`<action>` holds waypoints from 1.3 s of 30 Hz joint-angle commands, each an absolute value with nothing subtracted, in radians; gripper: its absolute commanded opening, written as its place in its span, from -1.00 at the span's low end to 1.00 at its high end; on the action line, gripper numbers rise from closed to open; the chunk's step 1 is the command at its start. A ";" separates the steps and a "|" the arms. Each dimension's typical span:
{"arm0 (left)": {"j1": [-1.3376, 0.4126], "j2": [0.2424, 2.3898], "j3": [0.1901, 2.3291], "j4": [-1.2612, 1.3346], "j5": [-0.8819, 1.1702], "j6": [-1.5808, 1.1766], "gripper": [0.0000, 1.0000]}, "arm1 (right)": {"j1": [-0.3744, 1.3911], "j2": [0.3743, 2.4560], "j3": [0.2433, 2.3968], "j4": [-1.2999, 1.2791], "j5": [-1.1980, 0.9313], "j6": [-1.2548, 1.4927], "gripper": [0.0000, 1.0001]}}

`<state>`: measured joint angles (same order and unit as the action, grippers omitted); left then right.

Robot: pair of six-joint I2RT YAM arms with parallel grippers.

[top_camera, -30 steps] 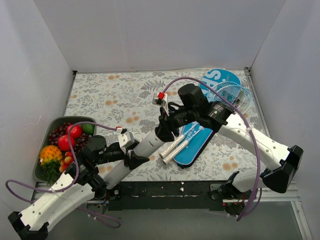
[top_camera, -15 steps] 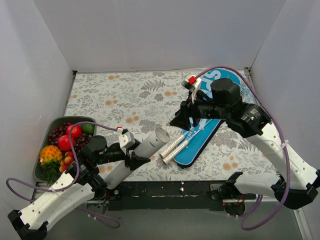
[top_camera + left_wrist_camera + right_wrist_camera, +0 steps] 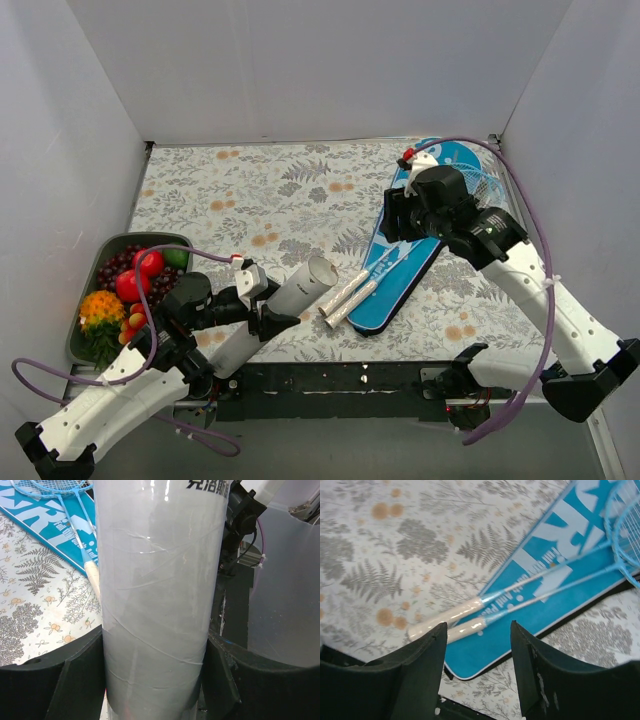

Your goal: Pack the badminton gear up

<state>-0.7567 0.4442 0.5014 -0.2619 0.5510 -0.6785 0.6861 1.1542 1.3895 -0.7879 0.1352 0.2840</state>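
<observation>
My left gripper (image 3: 268,316) is shut on the white cardboard tube (image 3: 297,290), which tilts with its open mouth up and to the right. The tube fills the left wrist view (image 3: 155,580) between the two black fingers (image 3: 80,680). My right gripper (image 3: 392,215) is open and empty above the blue "SPORT" cover (image 3: 405,270). Two light-blue rackets (image 3: 380,265) lie on the cover, with their handles (image 3: 462,628) sticking out past its left edge. The right wrist view shows the cover (image 3: 560,595) and handles below the open gripper (image 3: 477,630). No shuttlecocks show.
A dark tray (image 3: 130,238) of colourful fruit sits at the left near edge. White walls close in the flowered table (image 3: 250,190) on three sides. The racket heads (image 3: 472,186) lie near the right wall.
My right gripper has pulled back from the tube's mouth, up and to the right, and now hovers over the cover. The left arm and tube have stayed still.
</observation>
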 commanded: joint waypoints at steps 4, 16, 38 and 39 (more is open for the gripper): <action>-0.764 0.425 0.512 -0.245 0.566 -0.686 0.21 | 0.504 1.085 1.125 -0.764 0.285 0.382 0.23; -0.764 0.402 0.506 -0.242 0.543 -0.695 0.22 | 0.261 1.022 0.776 -0.608 0.161 0.436 0.19; -0.764 0.373 0.502 -0.242 0.535 -0.696 0.24 | 0.135 1.189 0.594 -0.422 0.110 0.436 -0.11; -0.765 0.374 0.502 -0.242 0.535 -0.696 0.24 | 0.135 1.195 0.591 -0.422 0.113 0.434 -0.12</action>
<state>-0.7616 0.3878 0.4984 -0.2619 0.5388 -0.6956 0.1387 1.1797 0.6083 -0.4622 0.1059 0.4351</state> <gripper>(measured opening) 0.622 0.451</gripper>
